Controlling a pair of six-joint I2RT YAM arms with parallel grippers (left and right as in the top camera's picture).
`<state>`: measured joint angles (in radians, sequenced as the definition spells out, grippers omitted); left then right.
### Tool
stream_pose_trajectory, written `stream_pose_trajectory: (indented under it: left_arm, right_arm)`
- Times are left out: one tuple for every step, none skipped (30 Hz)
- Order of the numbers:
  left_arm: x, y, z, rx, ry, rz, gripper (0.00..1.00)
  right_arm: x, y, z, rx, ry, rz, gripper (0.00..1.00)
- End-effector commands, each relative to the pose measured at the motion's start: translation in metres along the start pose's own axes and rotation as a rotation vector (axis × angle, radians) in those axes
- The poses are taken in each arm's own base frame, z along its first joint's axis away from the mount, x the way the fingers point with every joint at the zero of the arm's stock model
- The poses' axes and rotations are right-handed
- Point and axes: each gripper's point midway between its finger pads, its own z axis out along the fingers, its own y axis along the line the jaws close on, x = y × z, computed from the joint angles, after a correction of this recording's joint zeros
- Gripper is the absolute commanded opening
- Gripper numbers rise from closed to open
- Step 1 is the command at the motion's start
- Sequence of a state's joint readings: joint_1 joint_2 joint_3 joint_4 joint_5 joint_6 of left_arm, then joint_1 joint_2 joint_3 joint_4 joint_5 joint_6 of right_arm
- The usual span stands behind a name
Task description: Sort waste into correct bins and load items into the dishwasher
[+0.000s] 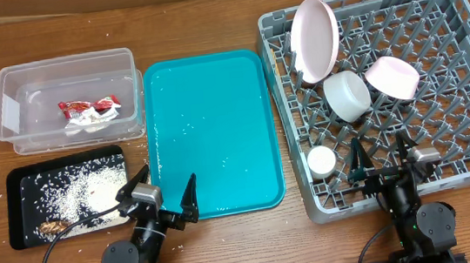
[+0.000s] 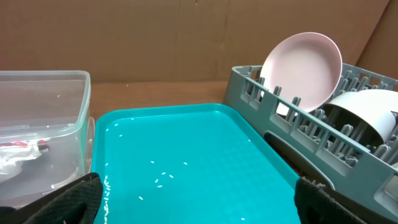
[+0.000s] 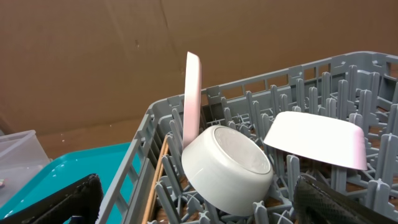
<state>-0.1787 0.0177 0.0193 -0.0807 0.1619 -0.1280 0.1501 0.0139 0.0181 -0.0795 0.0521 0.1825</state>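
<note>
The grey dish rack point(image 1: 463, 55) holds the large plate point(image 1: 314, 39) on edge, the whitish bowl point(image 1: 347, 95), the pink dish point(image 1: 392, 76) and the tiny white cup point(image 1: 320, 160). Bare wood shows through the rack's left wall. The red-and-white wrapper with tissue point(image 1: 88, 110) lies in the clear tub point(image 1: 21, 93). Rice and brown scraps point(image 1: 84, 189) fill the black tray point(image 1: 21, 182). My left gripper point(image 1: 166, 188) is open and empty over the teal tray's front edge. My right gripper point(image 1: 384, 156) is open and empty over the rack's front.
The teal tray point(image 1: 208, 125) lies between the bins and the rack, with a few rice grains point(image 2: 163, 178) on it. Stray grains dot the wooden table. In the right wrist view the bowl point(image 3: 227, 168) leans against the pegs beside the plate point(image 3: 192, 93).
</note>
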Motion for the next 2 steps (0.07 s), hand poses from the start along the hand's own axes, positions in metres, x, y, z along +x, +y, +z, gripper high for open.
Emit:
stream_pose_trajectory:
  left_arm:
    - [0.0008, -0.0012, 0.0, 0.009, -0.003, -0.006, 1.0]
    - [0.0008, -0.0012, 0.0, 0.009, -0.003, -0.006, 1.0]
  right_arm:
    - [0.0011, -0.0027, 0.0, 0.01, -0.006, 0.0, 1.0]
    - [0.0012, -0.0027, 0.0, 0.01, -0.006, 0.0, 1.0]
